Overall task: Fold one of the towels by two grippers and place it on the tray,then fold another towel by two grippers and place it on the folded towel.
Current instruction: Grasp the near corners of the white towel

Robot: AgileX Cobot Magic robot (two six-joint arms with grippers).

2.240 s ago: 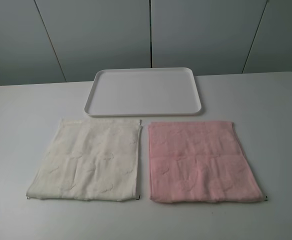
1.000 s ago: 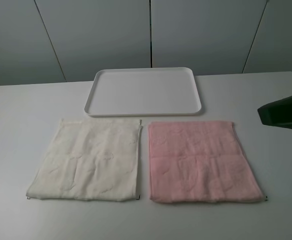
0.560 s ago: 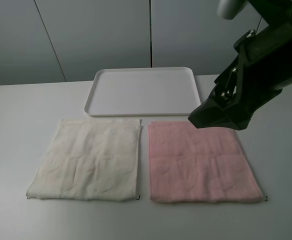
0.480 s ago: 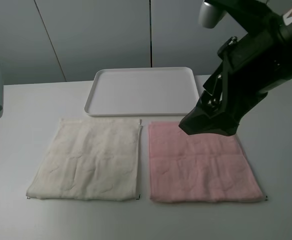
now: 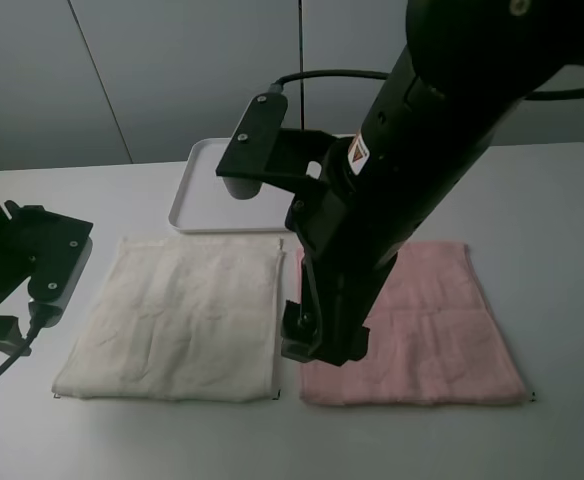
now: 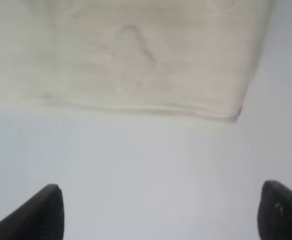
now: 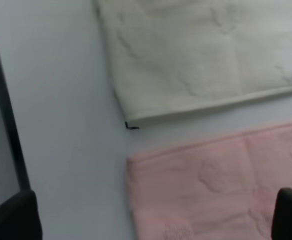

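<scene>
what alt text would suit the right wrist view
A cream towel corner and a pink towel corner lie flat, side by side on a white table, a narrow gap between them. The right gripper, open, hovers above them.

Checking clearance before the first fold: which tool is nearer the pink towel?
Right. The right tool hangs over the pink towel's near corner, beside the cream towel. The left tool is out past the cream towel's opposite side.

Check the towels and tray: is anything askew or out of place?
Nothing stands out. The cream towel and pink towel lie flat, side by side and apart, with the tray behind them.
</scene>
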